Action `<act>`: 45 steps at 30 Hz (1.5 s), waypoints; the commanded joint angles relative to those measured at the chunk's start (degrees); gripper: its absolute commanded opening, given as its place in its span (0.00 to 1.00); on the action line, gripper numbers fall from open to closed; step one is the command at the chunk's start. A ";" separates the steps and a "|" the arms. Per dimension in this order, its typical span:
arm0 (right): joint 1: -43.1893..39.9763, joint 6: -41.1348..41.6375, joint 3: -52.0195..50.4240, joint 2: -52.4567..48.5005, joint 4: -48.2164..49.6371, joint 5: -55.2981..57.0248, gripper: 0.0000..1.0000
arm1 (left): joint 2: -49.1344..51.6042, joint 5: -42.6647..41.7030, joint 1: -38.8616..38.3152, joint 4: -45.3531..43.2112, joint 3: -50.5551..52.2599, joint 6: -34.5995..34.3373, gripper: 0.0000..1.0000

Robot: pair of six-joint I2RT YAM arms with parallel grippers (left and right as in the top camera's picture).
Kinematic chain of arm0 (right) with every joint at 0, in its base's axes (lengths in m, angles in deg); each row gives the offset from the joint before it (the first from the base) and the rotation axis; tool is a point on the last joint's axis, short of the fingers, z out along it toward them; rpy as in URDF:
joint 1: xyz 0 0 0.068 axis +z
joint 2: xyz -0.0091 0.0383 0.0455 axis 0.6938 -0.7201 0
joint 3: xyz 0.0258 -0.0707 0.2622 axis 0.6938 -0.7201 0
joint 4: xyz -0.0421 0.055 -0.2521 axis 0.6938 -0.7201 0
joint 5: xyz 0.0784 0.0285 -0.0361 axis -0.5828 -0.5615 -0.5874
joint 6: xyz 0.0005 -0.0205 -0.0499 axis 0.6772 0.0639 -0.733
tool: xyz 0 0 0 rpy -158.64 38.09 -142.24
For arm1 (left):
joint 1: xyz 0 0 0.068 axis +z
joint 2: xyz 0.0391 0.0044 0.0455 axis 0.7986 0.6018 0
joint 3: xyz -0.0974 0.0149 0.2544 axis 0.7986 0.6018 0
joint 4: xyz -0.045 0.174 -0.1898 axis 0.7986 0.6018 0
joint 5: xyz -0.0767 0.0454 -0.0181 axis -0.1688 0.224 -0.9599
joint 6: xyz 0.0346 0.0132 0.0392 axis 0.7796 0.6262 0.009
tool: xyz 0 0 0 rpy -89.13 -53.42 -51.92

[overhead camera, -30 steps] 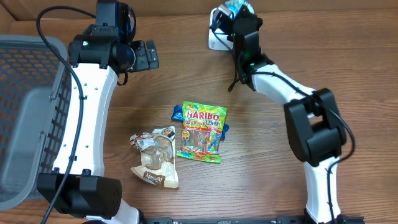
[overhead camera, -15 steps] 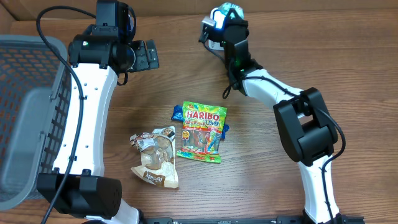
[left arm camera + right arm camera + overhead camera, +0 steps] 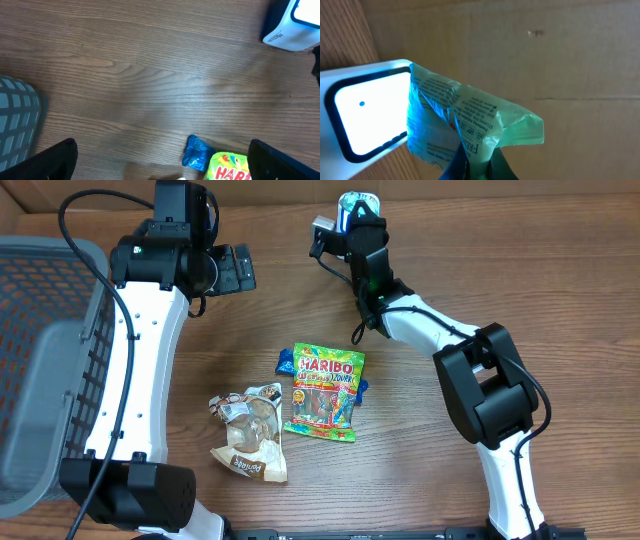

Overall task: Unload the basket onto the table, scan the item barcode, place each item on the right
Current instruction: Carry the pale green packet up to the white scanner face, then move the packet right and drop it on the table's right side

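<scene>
We recorded the scan step in progress. The right gripper [image 3: 476,167] was clenched on the lower edge of the green packet [image 3: 470,125], which is the item under scan. In the right wrist view the packet hung in the centre of the frame, and its printed face lay against or just in front of the lit window of the scanner [image 3: 367,115] at the left. We could not tell whether the packet touched the window. Small print was legible on the film, but no barcode could be made out, so we could not confirm that the code faced the window. In the overhead view this group sat at the top centre of the table [image 3: 420,480]. The left gripper [image 3: 237,270] stood at the upper left with its fingers fully released and grasping nothing. The Haribo bag [image 3: 325,392] lay at the centre of the table, overlapping a blue packet [image 3: 286,362], and a clear snack bag [image 3: 250,432] lay just to its left. The basket [image 3: 40,360] occupied the left edge. We judged that the next move called for a firm hold while the printed face was turned or shifted across the window until the code registered. The film was crumpled, and a creased code may read poorly.
</scene>
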 commanded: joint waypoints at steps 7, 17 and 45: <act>-2.86 -0.04 0.76 -0.02 0.63 -4.02 0.04 | 0.28 0.50 -0.11 -0.07 -1.60 0.24 1.00; -3.06 -0.04 0.76 -0.17 1.27 -7.56 0.04 | 0.28 0.50 -0.11 -0.07 -1.60 0.24 1.00; -0.37 3.15 0.76 8.74 -11.67 2.01 0.04 | 0.28 0.50 -0.11 -0.07 -1.60 0.24 0.99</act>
